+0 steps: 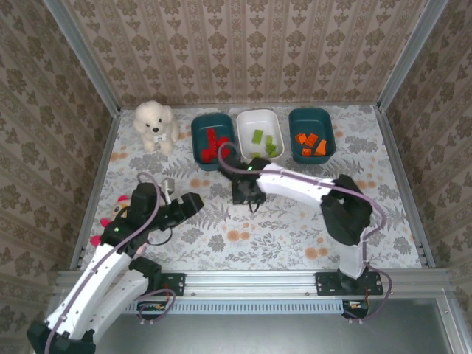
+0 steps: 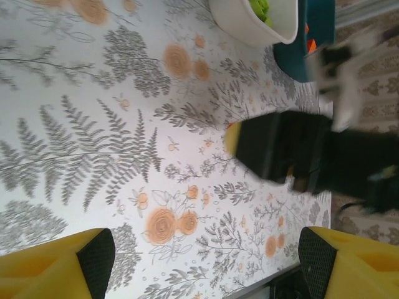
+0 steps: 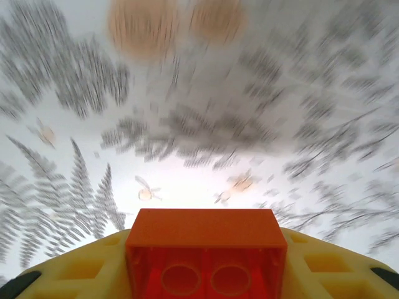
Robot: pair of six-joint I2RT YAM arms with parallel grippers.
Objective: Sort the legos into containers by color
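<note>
At frame centre, the right claw grasps an orange lego brick over the floral tabletop; lower left, the left claw hangs released.

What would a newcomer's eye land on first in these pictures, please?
First, the orange-red brick gripped by the right gripper at mid-table. Then the row along the far edge: left teal tub of red bricks, white tub of green bricks, right teal tub of orange bricks, and a white plush dog beside them.
</note>
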